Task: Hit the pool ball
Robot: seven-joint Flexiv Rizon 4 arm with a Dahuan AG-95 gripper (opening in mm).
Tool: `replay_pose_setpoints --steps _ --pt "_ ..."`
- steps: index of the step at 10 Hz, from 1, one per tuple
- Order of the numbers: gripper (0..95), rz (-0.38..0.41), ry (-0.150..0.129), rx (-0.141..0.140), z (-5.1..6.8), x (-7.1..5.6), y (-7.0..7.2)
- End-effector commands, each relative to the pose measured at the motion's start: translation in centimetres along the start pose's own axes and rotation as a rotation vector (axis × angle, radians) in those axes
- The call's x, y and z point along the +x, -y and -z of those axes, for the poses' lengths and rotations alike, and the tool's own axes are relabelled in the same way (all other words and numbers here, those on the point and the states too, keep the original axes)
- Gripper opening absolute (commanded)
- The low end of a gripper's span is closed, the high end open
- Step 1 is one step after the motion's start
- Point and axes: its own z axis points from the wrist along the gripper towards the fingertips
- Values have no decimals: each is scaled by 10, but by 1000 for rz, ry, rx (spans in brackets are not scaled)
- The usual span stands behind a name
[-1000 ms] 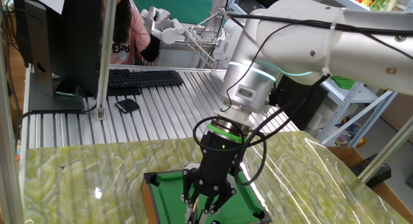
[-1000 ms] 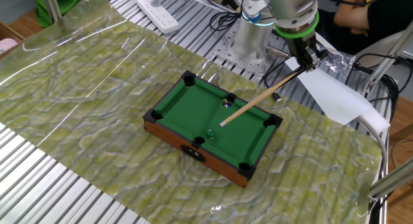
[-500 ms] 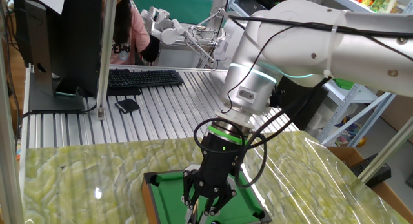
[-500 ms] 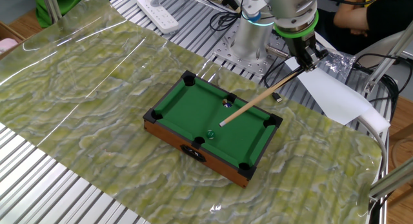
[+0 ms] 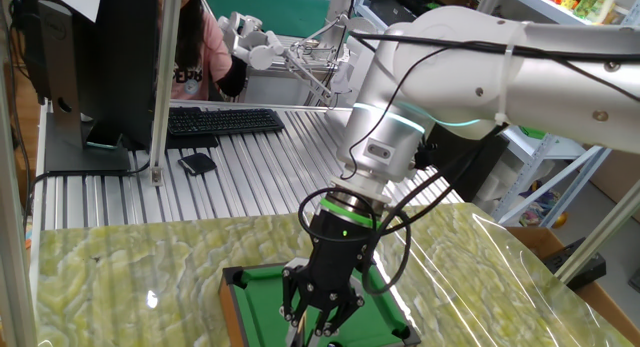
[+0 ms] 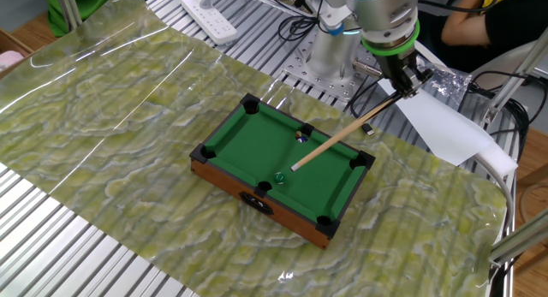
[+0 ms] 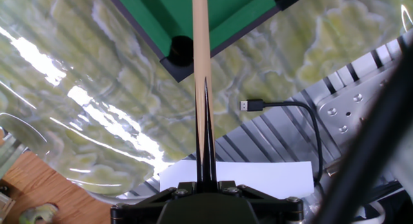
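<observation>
Background stuff only, and I'll place it all off the green-and-cream marbled mat (image 6: 120,117) spread across the ribbed metal tabletop (image 5: 250,177). Off its far edge in one fixed view there's a black keyboard (image 5: 220,120), with a small dark flat gadget (image 5: 197,163) lying just in front of it, nearer the mat. Left of those sits a black monitor (image 5: 85,57) on its stand, and someone in a pink top (image 5: 195,47) behind it. From the other side, a white power strip (image 6: 214,6) lies past the mat's far edge. A white sheet of paper (image 6: 445,126) rests beside the mat's corner, with a loose black USB cable (image 7: 284,114) just next to it.
</observation>
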Motion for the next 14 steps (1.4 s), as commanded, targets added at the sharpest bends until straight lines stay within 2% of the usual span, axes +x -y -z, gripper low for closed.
replay_pose_setpoints --steps 1,4,14 --pt "0 2 3 1 -1 -2 -1" --pt "0 -2 2 2 1 -6 -7" --pt "0 -3 12 12 -2 -11 -8"
